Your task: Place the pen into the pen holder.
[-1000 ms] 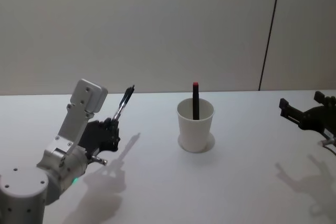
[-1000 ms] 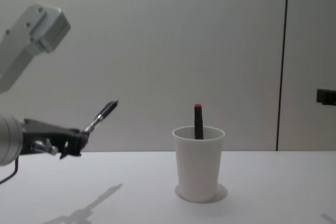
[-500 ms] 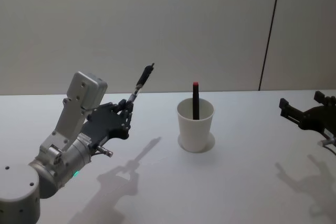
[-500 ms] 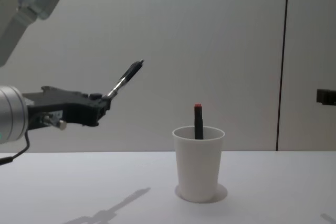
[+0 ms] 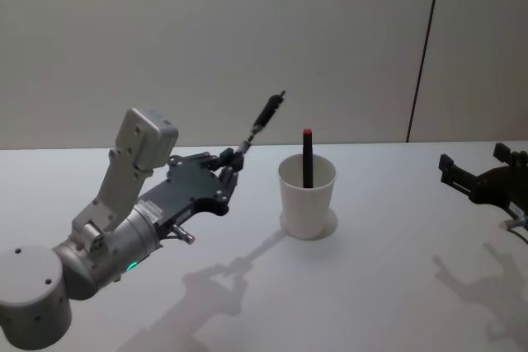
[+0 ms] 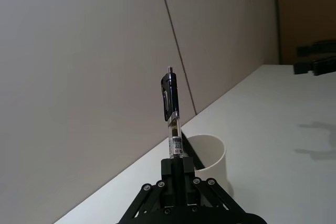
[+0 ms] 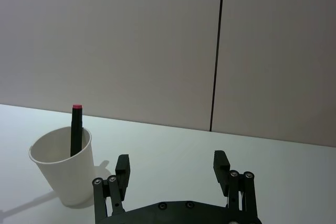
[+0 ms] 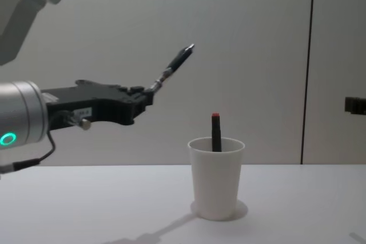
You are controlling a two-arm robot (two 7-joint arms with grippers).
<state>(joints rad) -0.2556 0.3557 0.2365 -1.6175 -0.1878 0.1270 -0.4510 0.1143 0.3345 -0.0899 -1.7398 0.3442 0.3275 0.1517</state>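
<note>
In the middle left, the left gripper [image 5: 228, 168] is squeezing the pen [image 5: 262, 119] near the pen holder [image 5: 307, 200] (the right gripper [image 5: 472, 160] is sitting open at the right edge).

Left arm [image 5: 107, 228] enters from the lower left of the head view, forearm angled up and wrist extended toward the frame centre. Left gripper [image 5: 233, 164] has its fingers closed on the lower end of a pen [image 5: 264, 114], which tilts up and to the right. Right gripper [image 5: 472, 160] sits at the right edge, mid-height, fingers spread apart and holding nothing.
</note>
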